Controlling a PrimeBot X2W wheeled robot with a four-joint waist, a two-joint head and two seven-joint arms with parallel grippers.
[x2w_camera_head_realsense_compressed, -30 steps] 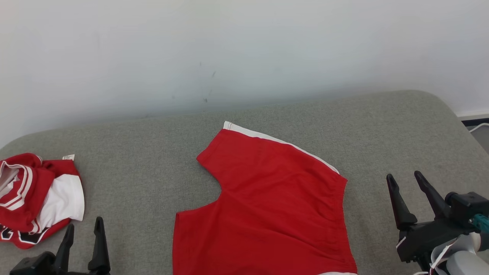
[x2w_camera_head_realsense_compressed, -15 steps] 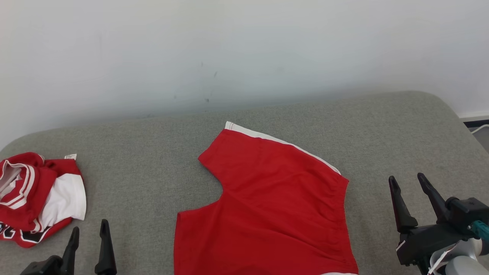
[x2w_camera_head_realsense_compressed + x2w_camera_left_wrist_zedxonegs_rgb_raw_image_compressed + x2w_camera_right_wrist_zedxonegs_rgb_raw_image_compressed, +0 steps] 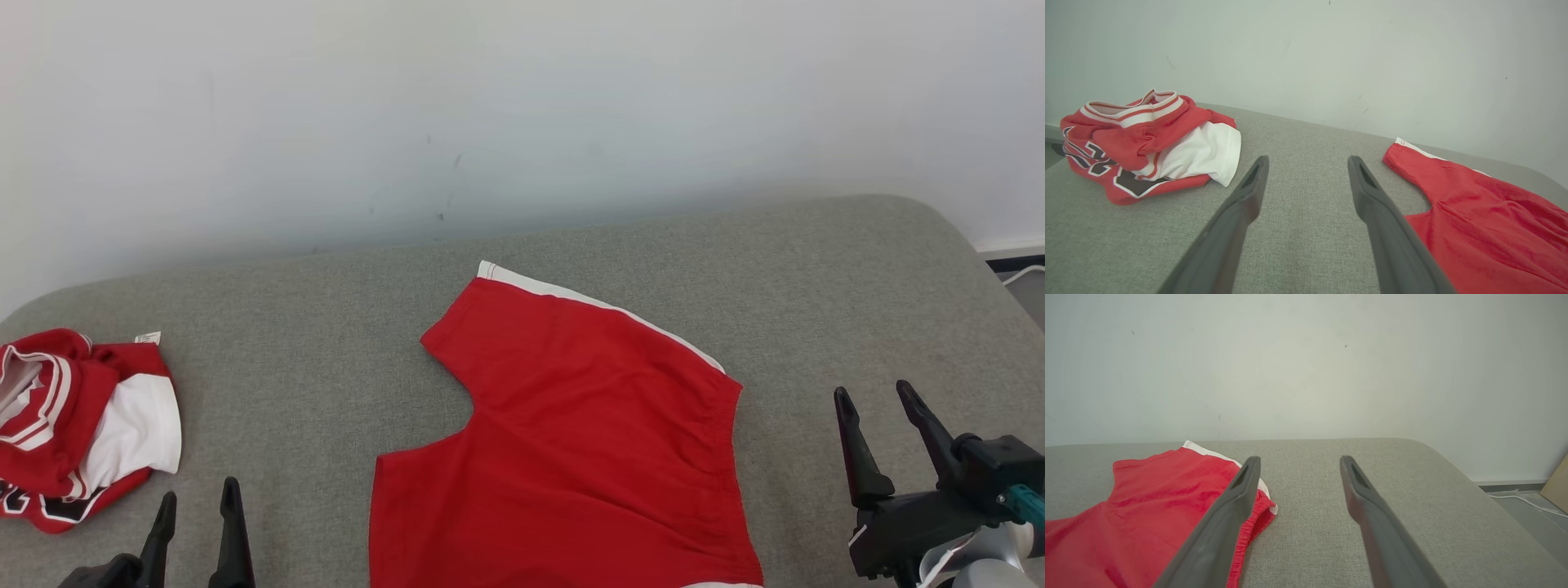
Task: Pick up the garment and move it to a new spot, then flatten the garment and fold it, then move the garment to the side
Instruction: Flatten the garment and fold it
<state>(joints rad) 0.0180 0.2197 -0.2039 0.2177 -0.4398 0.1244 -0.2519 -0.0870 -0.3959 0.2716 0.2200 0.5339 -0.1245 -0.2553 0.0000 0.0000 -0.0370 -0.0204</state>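
The garment, a pair of red shorts (image 3: 571,441) with a white side stripe, lies spread flat on the middle of the grey padded surface (image 3: 310,343), its near part cut off by the bottom edge. My left gripper (image 3: 200,492) stands open at the lower left, over bare fabric between the shorts and a crumpled jersey. In the left wrist view the open left gripper (image 3: 1308,160) is empty, with the shorts (image 3: 1486,228) to its right. My right gripper (image 3: 873,390) is open, just right of the waistband. In the right wrist view the right gripper (image 3: 1300,459) is empty beside the shorts (image 3: 1147,506).
A crumpled red and white jersey (image 3: 82,416) with dark lettering lies at the far left; in the left wrist view the jersey (image 3: 1147,139) is left of the fingers. A pale wall (image 3: 522,114) backs the surface. The right end rounds off to floor with a white cable (image 3: 1527,502).
Both grippers have drawn back a little toward the near edge, the left one also shifting slightly right. Shorts and jersey lie as before.
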